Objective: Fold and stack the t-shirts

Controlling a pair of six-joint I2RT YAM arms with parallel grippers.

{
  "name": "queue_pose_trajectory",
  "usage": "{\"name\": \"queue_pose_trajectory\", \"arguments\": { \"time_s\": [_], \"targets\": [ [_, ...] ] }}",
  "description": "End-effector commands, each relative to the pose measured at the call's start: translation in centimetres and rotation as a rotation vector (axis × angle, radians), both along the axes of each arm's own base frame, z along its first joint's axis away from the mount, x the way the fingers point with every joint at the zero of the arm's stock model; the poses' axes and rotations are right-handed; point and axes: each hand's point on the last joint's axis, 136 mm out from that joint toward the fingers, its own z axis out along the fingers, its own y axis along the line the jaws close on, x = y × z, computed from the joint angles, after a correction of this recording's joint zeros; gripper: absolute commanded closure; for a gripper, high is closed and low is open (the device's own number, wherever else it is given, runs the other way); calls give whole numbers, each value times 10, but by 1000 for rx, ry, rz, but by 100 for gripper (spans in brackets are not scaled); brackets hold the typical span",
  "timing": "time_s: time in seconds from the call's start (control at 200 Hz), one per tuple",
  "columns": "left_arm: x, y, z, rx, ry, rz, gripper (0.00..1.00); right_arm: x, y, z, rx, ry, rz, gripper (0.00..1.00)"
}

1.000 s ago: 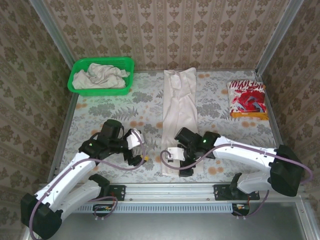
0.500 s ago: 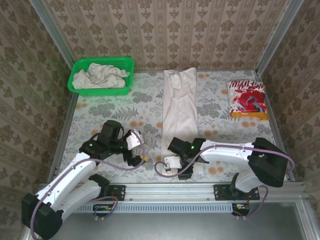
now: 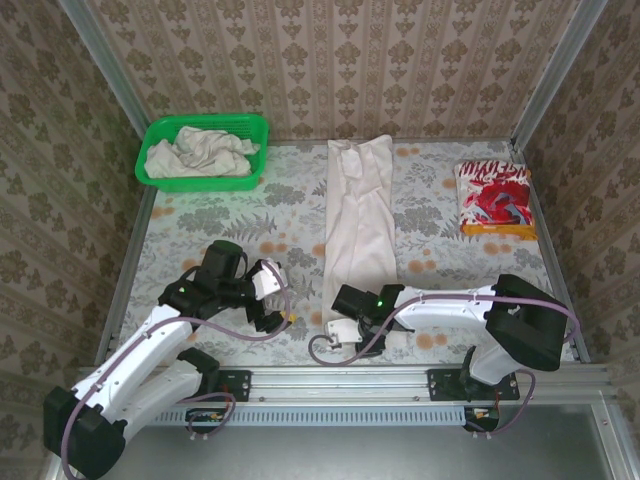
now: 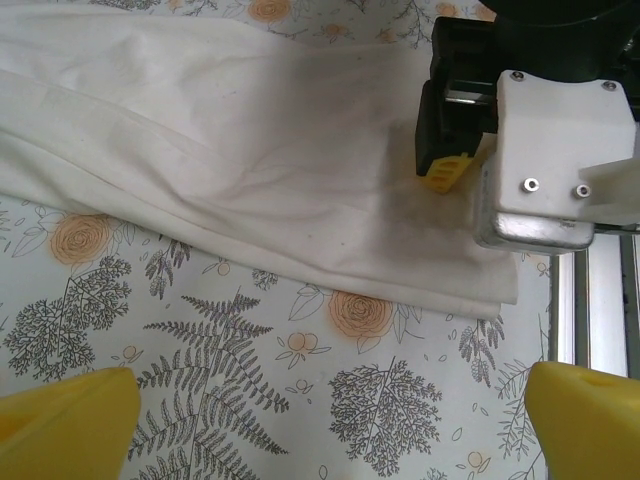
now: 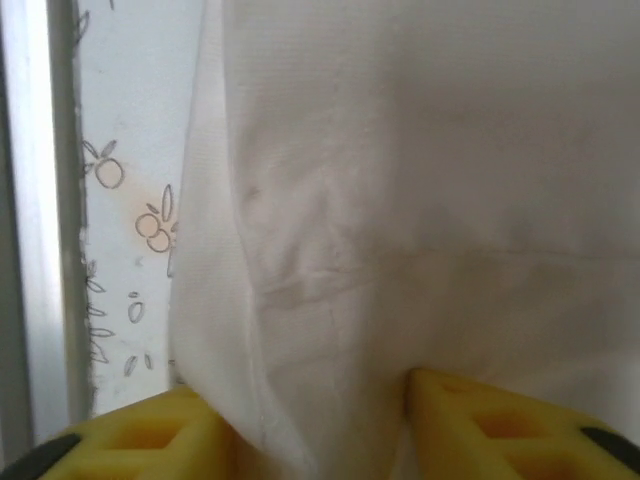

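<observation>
**A:** Our left gripper hangs wide open, just left of the long shirt lying mid-table.

**B:** Yep, and our right gripper is closing on its near hem. If we only catch one layer, we reckon the fold spills open on the lift.

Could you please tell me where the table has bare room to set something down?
Free: between basket and long shirt, and between it and the red-and-white shirt. Crowded: the near edge, around left gripper and right gripper.
</observation>
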Motion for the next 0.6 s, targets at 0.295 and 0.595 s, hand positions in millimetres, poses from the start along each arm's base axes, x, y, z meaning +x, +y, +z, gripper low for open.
{"name": "queue_pose_trajectory", "arguments": {
  "time_s": [0.295,0.595],
  "targets": [
    [3,-1,2,-16,-24,-12,0,4,-12,19,20,4,-56,100],
    [11,-3,6,-28,-56,4,0,30,-22,81,75,-15,-81,100]
  ]
}}
